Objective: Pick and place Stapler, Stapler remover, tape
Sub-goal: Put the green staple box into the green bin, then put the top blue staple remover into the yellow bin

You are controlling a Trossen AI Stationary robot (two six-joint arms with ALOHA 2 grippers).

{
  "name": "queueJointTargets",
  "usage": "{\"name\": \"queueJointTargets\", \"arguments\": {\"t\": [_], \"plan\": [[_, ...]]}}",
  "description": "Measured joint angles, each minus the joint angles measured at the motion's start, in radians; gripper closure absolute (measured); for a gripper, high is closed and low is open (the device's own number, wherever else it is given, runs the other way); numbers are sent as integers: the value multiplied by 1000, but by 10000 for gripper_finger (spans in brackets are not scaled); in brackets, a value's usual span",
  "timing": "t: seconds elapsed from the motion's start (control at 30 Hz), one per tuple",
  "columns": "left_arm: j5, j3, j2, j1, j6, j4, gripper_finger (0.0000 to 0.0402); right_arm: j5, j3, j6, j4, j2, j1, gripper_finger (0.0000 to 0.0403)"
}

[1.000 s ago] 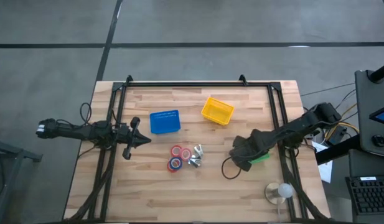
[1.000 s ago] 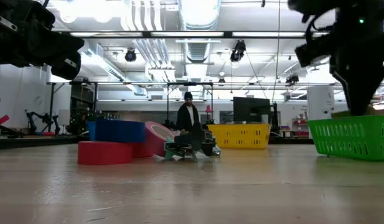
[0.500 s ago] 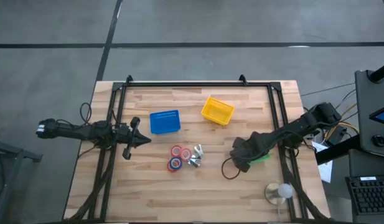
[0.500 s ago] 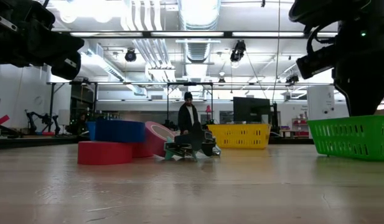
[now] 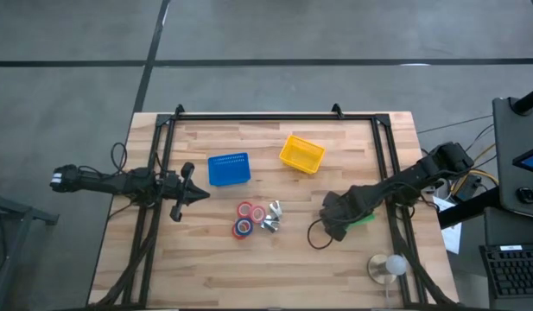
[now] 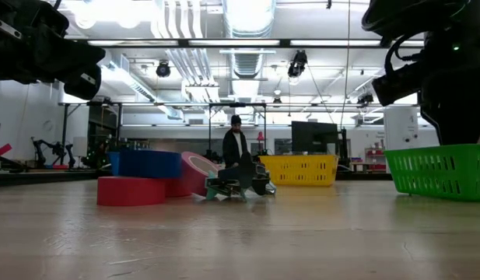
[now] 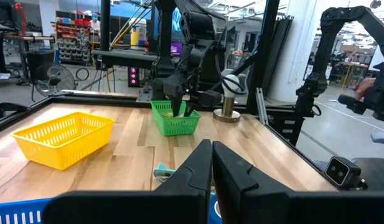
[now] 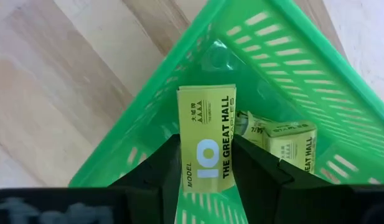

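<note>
Four tape rolls (image 5: 245,218) lie together mid-table, three red and one blue; in the low view the tape rolls (image 6: 150,179) rest on the wood, one leaning. Silvery metal pieces (image 5: 271,216) lie beside them. My left gripper (image 5: 201,195) hovers shut left of the rolls, and its shut fingers show in the left wrist view (image 7: 211,152). My right gripper (image 8: 205,144) hangs over the green basket (image 8: 291,68), shut on a yellow-green staple box (image 8: 207,124). A second such box (image 8: 285,140) lies inside that basket. My right gripper pinches the yellow-green staple box by its two long sides (image 8: 207,171), one dark finger (image 8: 157,168) on each. The fingers come from above, pointing down into the green basket, and lie along the box. Whether the box's far end touches the basket floor I cannot tell.
A blue basket (image 5: 229,168) and a yellow basket (image 5: 301,153) stand toward the table's far side. The green basket (image 5: 363,219) sits near the right rail. A round metal stand with a white ball (image 5: 387,266) is at the near right corner. A person (image 6: 236,148) stands beyond the table.
In the low view my right arm has moved down a little above the green basket, keeping its hold on the box. The tape rolls, metal pieces and left arm have stayed put.
</note>
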Motion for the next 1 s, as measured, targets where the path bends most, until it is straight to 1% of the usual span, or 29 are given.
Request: {"name": "queueJointTargets", "arguments": {"t": [0.1, 0.2, 0.6, 0.83, 1.0], "plan": [[0, 0, 0, 0, 0, 0, 385, 0, 0, 1, 14, 0, 0, 274], [0, 0, 0, 0, 0, 0, 385, 2, 0, 4, 13, 0, 0, 263], [0, 0, 0, 0, 0, 0, 385, 3, 6, 22, -6, -3, -1, 192], [0, 0, 0, 0, 0, 0, 385, 6, 68, 19, -99, -5, -1, 171], [0, 0, 0, 0, 0, 0, 385, 59, 135, -4, -105, -11, 0, 163]]}}
